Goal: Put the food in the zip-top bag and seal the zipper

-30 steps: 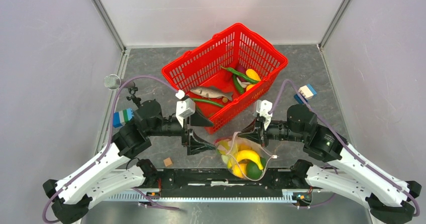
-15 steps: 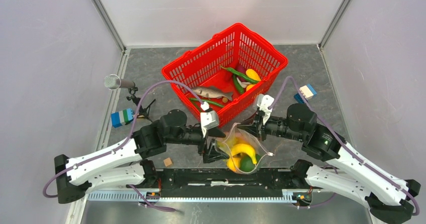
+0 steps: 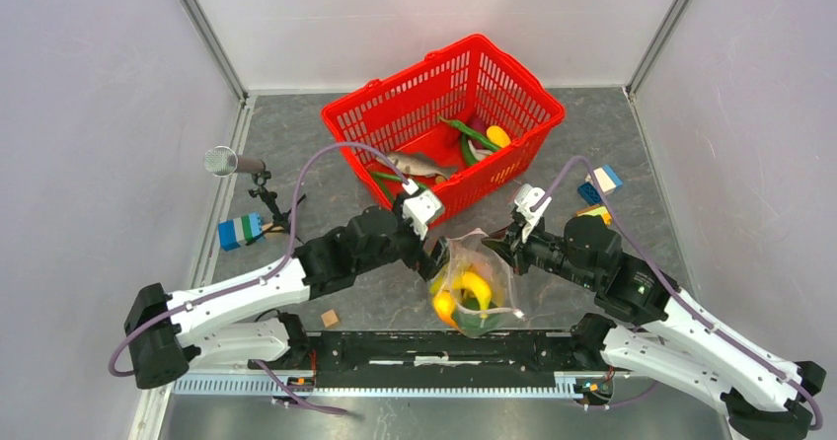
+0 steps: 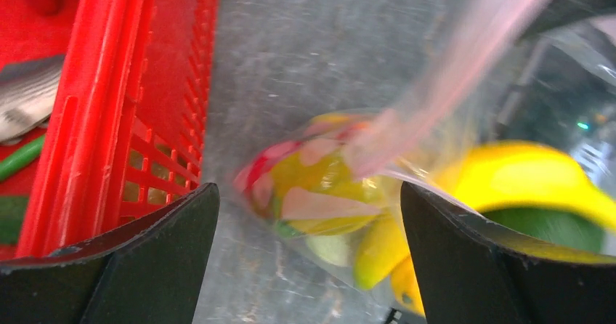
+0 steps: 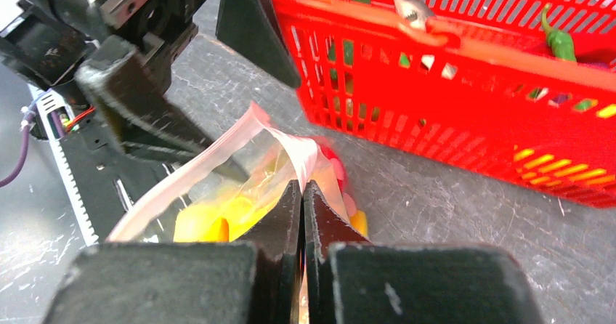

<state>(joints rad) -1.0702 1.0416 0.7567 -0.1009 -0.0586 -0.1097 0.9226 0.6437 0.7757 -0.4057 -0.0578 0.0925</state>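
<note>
The zip-top bag (image 3: pixel 472 287) sits between the two arms, just in front of the red basket (image 3: pixel 395 114). It is full of toy food, with a yellow banana (image 3: pixel 474 284) on top. The right gripper (image 5: pixel 303 193) is pinched tight on the bag's top edge, right at the pale pink zipper (image 5: pixel 218 146). The left gripper (image 4: pixel 309 200) is spread as wide as it goes and holds nothing. The bag lies between its two fingers.

The job now looks like closing the zipper. To do it well, the left gripper should go up to the pink strip, not the fat part with the food. It should squeeze next to the right gripper and slide along. The right gripper must hold on firmly, or the floppy bag may fold.
</note>
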